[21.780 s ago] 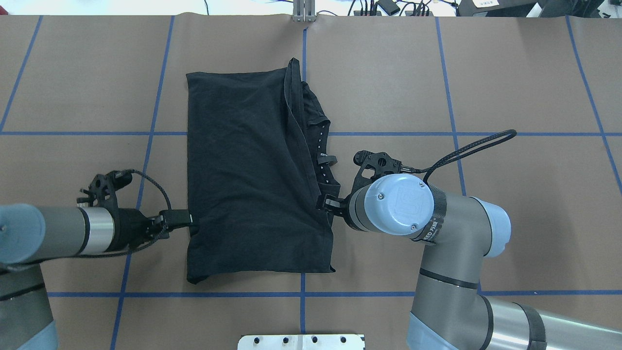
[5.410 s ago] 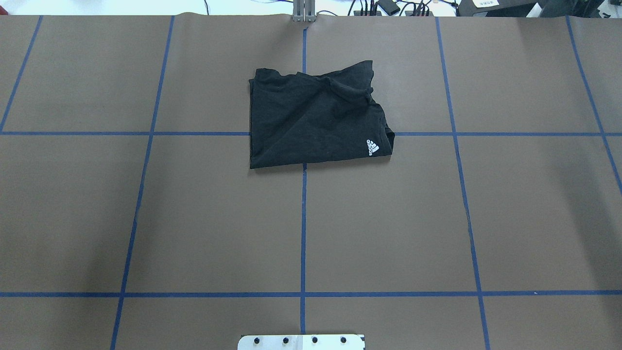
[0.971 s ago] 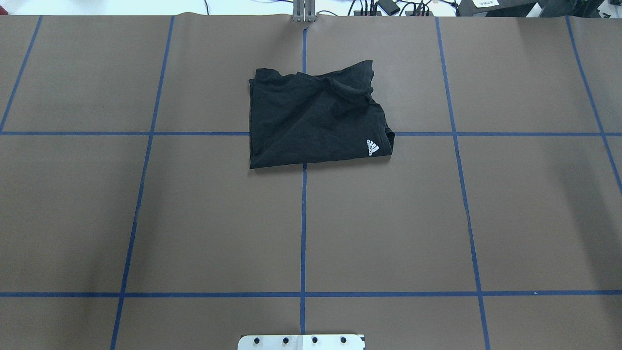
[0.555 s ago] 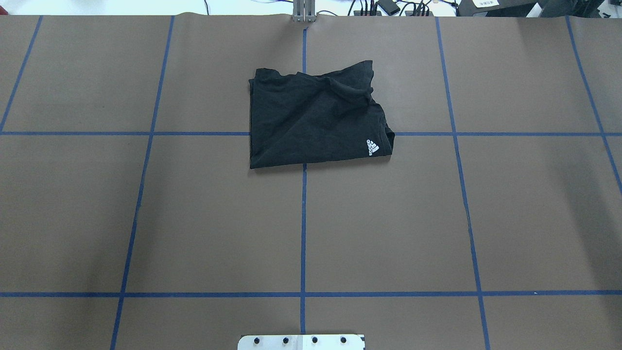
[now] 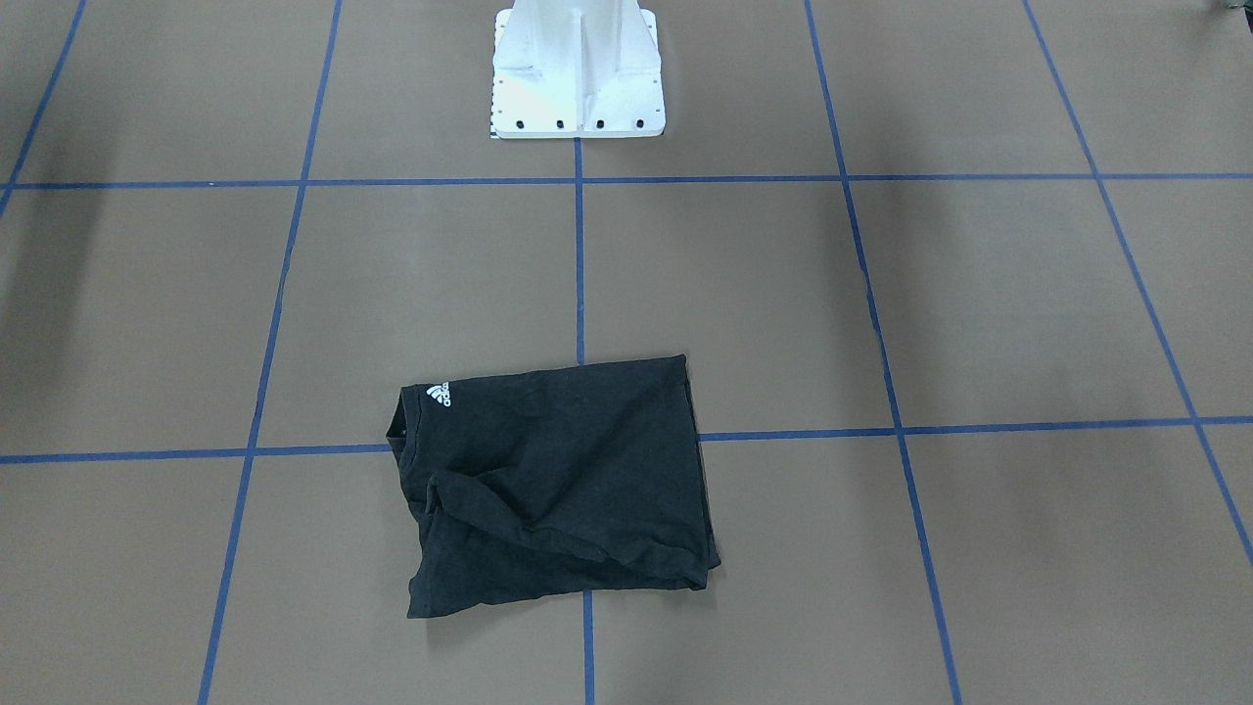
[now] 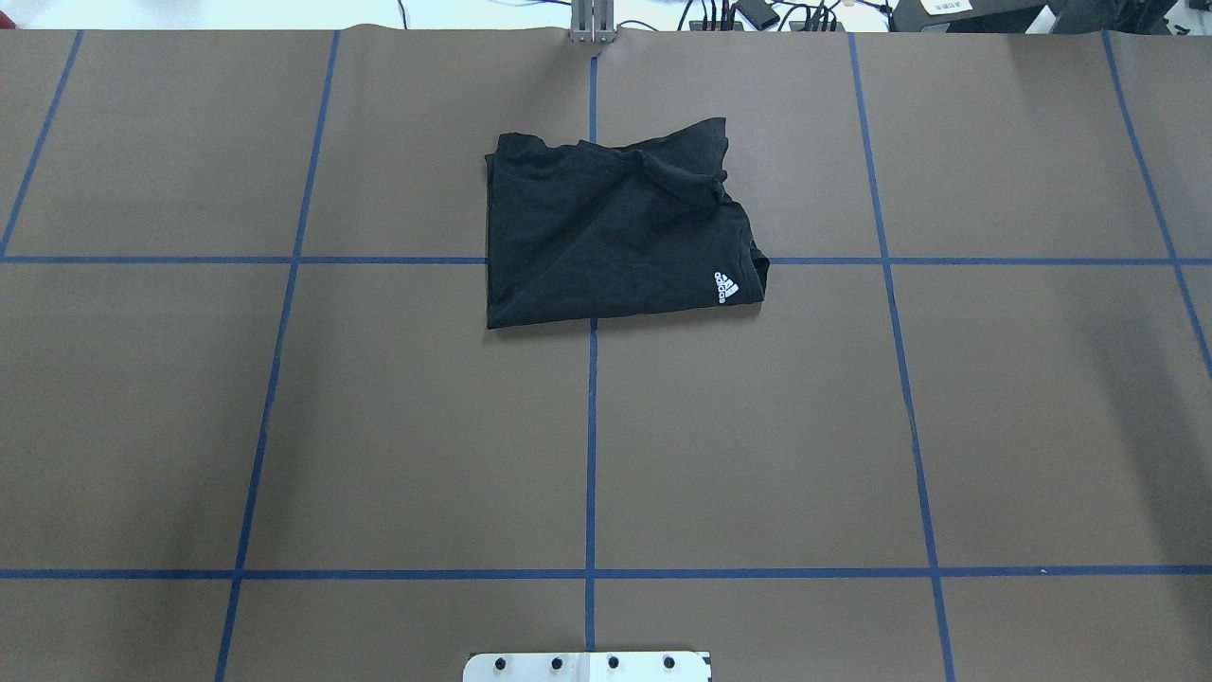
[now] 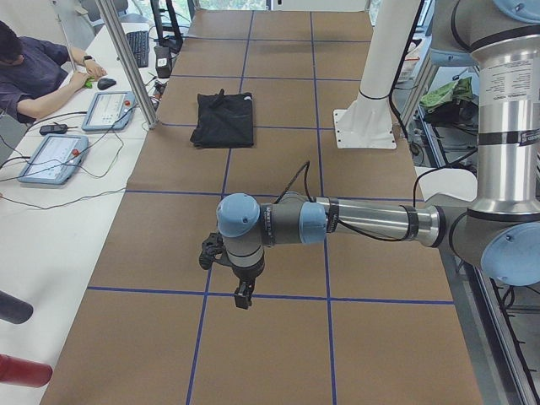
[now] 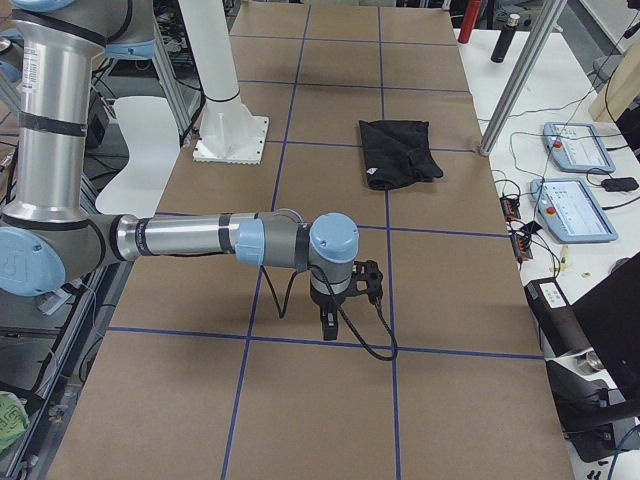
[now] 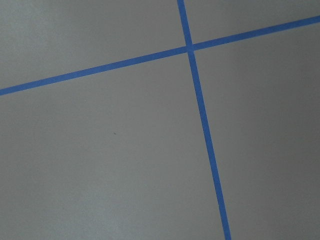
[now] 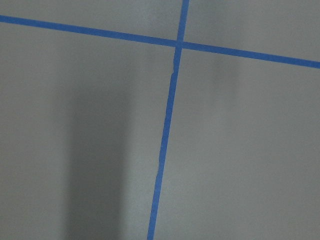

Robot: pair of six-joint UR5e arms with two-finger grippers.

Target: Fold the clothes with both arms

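The black T-shirt [image 6: 606,237] lies folded into a compact packet at the far middle of the table, its white logo [image 6: 726,287] facing up at one corner. It also shows in the front view [image 5: 558,470] and both side views [image 7: 224,120] [image 8: 395,150]. The chest graphic is hidden. No arm touches it. My left gripper [image 7: 243,295] hangs over bare table far from the shirt, pointing down. My right gripper [image 8: 328,325] does the same at the other end. I cannot tell whether either is open or shut. Both wrist views show only table and tape.
The brown table [image 6: 379,426] has a blue tape grid. The white pedestal base [image 5: 578,69] stands at the near middle edge. Aluminium posts [image 7: 126,59] [image 8: 520,70], control tablets [image 7: 55,156] [image 8: 575,210] and a seated person [image 7: 34,67] are beyond the far edge.
Nothing has moved in the last second. Since 21.8 s ago the shirt has gone from a long fold to a small packet farther back, and both arms have left the overhead view.
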